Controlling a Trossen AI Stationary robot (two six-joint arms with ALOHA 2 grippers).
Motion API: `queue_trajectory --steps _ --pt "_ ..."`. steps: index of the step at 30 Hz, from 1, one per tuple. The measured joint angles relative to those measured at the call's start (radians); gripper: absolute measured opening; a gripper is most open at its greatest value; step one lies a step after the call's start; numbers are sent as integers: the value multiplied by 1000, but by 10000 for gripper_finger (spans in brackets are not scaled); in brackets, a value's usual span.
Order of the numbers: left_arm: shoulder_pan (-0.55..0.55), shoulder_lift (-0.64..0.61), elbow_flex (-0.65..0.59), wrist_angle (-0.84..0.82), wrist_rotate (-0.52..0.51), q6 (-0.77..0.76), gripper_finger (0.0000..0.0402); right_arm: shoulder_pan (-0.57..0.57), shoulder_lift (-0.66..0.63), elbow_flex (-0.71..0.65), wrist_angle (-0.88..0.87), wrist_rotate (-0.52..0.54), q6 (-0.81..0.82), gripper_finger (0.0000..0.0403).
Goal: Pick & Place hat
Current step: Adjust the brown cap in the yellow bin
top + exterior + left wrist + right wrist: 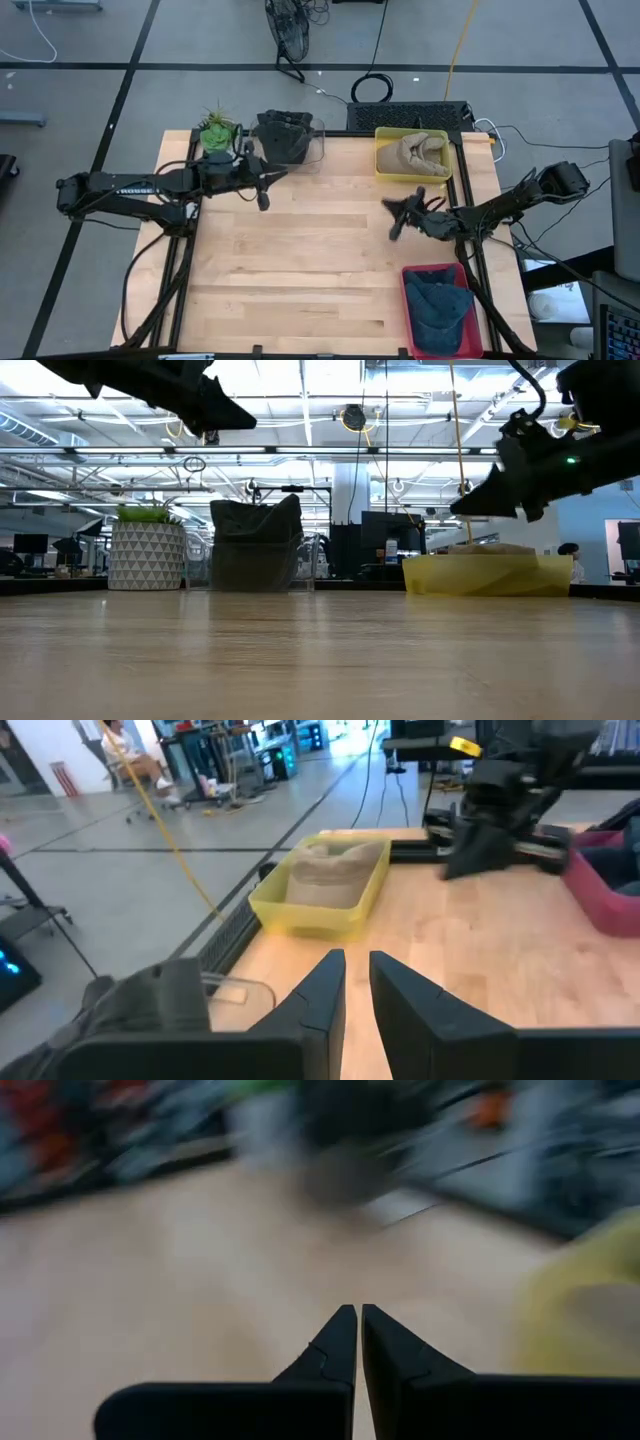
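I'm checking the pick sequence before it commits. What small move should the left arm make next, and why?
Probably ease the left gripper back over the dark hat in the clear bin and widen its jaws: they stand narrowly parted, holding nothing, just in front of that bin. The right gripper is moving, shut.

Light wood tabletop (300,270). On it: potted green plant (215,132) at back left corner, clear bin (318,150) with black hat just beside it, yellow bin (384,165) back right, red bin (408,300) front right holding blue hat.
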Motion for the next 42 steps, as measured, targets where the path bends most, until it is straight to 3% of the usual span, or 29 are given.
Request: queue_trajectory --steps 2,5,8,13,20,23,29,35,42 --pt "-10 0 0 20 -1 -8 63 -38 -3 2 45 81 -27 0" --pt "-26 -3 0 51 -1 -5 63 -153 -6 37 22 79 -89 0" --pt "-40 -4 0 67 -1 -4 63 -307 -7 114 -130 -42 -91 0" --pt "-57 -4 0 67 -2 12 63 -587 -7 288 -540 -326 -14 0" --pt "-70 -4 0 66 -2 49 63 -825 -8 364 -628 -524 28 0" --pt "-69 -4 0 66 -2 50 63 -874 -7 364 -702 -595 71 0" --pt "-69 -4 0 67 -2 51 63 -894 -4 363 -767 -625 72 0" --pt "-69 -4 0 67 -10 51 63 -922 -3 358 -815 -497 25 0" --pt "-69 -4 0 64 -10 50 63 -993 -3 274 -779 -544 18 0"
